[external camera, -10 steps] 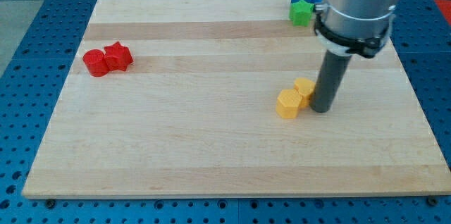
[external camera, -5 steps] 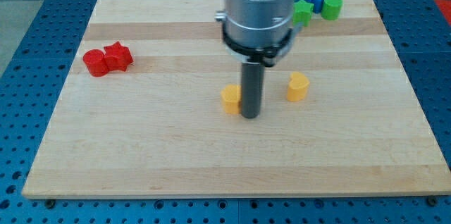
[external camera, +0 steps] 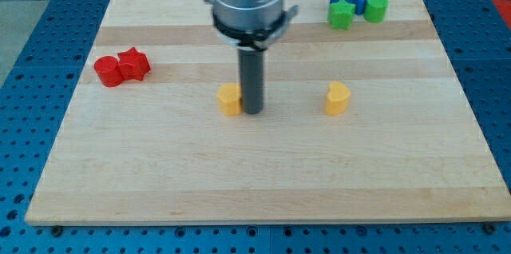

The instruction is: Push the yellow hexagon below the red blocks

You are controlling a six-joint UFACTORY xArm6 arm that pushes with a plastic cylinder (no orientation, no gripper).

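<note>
my tip (external camera: 252, 112) holds nothing, touching right side of yellow hexagon (external camera: 230, 100) mid-surface (external camera: 160, 174); red blocks (external camera: 121, 67) well left. no readable writing.

Yellow hexagon (external camera: 230, 99) mid-board, well right of two touching red blocks (external camera: 121, 67).

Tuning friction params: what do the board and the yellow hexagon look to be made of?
Board: looks like light wood with a smooth, matte finish; grain and lengthwise plank seams show. Yellow hexagon, just left of my tip: probably plastic or painted wood; flat uniform colour, no grain visible, so it stays open.
</note>
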